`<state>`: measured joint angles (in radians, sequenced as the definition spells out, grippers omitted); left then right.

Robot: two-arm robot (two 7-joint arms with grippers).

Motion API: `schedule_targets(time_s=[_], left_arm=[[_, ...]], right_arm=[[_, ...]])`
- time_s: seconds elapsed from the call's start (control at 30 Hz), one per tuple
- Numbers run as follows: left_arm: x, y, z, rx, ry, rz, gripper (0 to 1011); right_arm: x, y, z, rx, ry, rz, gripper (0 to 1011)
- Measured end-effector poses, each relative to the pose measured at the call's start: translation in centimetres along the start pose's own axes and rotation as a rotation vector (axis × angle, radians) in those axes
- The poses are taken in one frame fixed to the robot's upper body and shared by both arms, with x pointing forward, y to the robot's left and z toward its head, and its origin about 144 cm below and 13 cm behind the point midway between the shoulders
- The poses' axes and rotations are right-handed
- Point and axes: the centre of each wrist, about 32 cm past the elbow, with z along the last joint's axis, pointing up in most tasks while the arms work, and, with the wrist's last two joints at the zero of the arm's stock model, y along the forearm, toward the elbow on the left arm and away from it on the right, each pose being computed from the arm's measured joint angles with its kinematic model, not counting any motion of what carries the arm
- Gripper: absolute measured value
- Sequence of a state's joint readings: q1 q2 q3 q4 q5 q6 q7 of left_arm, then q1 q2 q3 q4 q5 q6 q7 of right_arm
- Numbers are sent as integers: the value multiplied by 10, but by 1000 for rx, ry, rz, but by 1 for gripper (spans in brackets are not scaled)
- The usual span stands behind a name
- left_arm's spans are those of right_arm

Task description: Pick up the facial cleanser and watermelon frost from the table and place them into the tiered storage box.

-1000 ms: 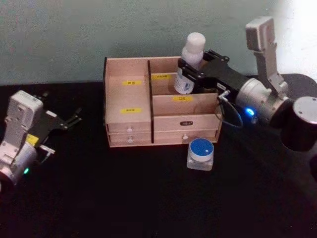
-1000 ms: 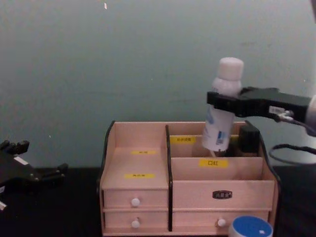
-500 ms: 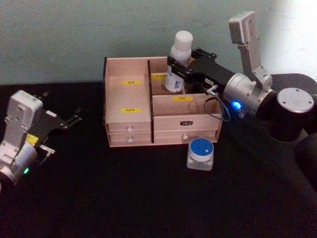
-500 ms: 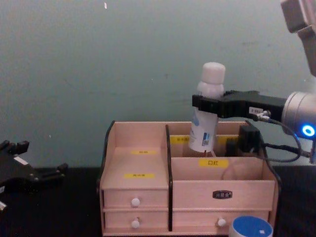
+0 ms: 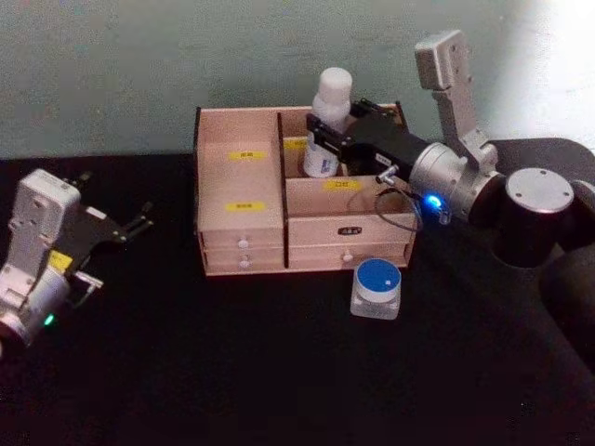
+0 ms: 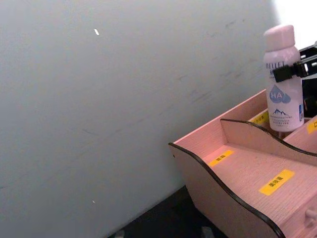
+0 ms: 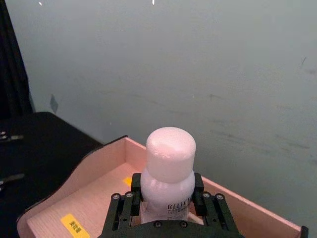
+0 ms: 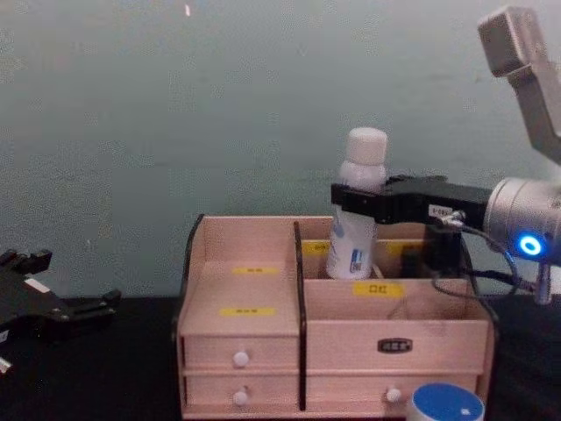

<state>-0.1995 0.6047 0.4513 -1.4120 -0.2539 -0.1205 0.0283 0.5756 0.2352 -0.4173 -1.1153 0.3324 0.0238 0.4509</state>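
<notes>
Black two-finger right gripper (image 5: 325,139): fingers closed on the shoulder of the facial cleanser (image 5: 327,125), one finger on each side of the bottle, just below its cap. The right wrist view shows both fingers pressed against the white body. The arm reaches in from the right, level with the top of the box.

Facial cleanser (image 8: 351,250): tall white bottle with a rounded white cap and pale-blue print, roughly upright. Its lower end is down inside the rear right compartment of the tiered storage box (image 5: 242,186), close to the central black divider. Its cap and shoulder stand above the box's back wall. Whether its base rests on the compartment floor cannot be told.

Tiered storage box (image 8: 254,285): light wood with black side edges, stepped compartments with yellow labels, and three small drawers with white knobs. It stands on the black table (image 5: 232,372), against a grey-green wall.

Watermelon frost (image 5: 376,288): squat clear jar with a flat blue lid. It stands on the table just in front of the box's lower right drawer, apart from both grippers. The chest view shows its lid (image 8: 445,403) at the bottom edge.

Left gripper (image 5: 119,209): fingers spread and holding nothing, low over the table, well to the left of the box.
</notes>
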Motion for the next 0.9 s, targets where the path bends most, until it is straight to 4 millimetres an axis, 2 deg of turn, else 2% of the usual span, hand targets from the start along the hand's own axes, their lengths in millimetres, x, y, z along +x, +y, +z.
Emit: schedule_targets(time_s=[0.9], left_arm=[[0,0,0,0,0,0,1001]], right_arm=[[-5,4,-19,-81,-14,-3,592]])
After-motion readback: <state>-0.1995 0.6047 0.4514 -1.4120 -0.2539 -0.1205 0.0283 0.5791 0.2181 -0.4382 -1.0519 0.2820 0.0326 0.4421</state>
